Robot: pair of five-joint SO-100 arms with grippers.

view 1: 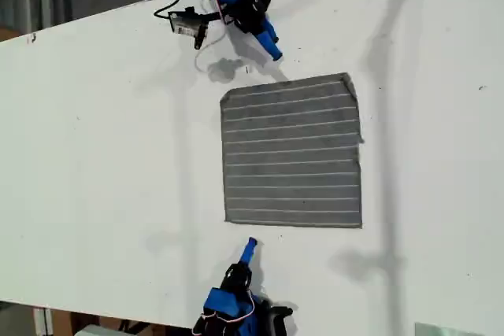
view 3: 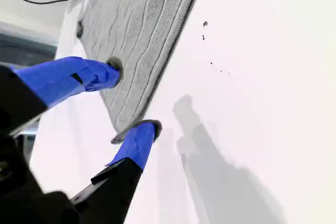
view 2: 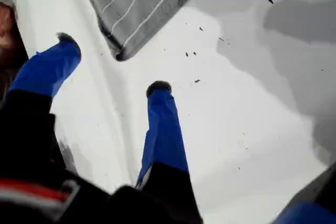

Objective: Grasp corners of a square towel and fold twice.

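**Hands open at two towel corners**

My first hand (view 2: 113, 64) hangs open just short of a corner. My second hand (view 3: 134, 98) straddles another, unclosed. The towel (view 1: 292, 155) lies flat mid-bench (view 1: 102, 179). A shallow pinch could slip off.

Dark-gray towel (view 1: 292, 155) with thin pale stripes; white table (view 1: 102, 155); blue end effectors.
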